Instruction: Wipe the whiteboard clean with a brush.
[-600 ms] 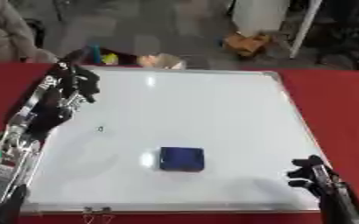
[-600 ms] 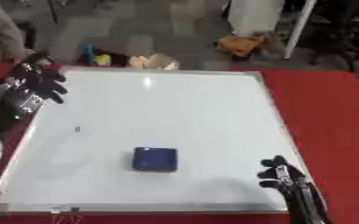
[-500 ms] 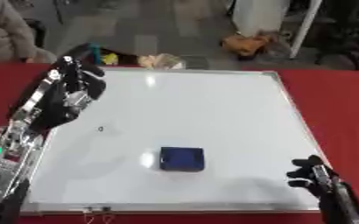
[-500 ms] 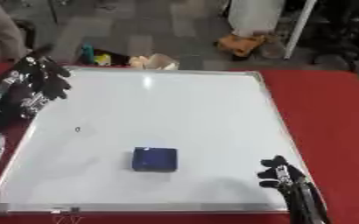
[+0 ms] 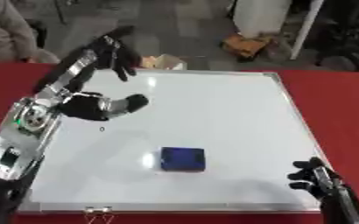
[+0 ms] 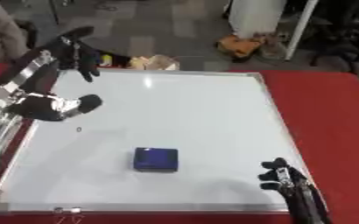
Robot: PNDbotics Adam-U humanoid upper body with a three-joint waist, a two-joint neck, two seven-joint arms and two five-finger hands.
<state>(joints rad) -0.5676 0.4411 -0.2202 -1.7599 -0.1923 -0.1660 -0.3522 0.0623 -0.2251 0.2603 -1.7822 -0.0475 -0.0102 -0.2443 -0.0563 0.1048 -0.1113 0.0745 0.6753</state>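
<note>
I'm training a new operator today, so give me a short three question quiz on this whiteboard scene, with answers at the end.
1. True or false: the blue brush lies on the whiteboard with neither hand touching it.
2. Multiple choice: where does the left hand show? A) gripping the brush B) raised near the board's far left corner C) flat on the board's near edge.
3. Fill in: the right hand shows near the board's near ______ corner.

Key
1. True: the brush sits alone, toward the near middle of the board.
2. B.
3. Right. A small dark mark shows on the board's left side.
</note>
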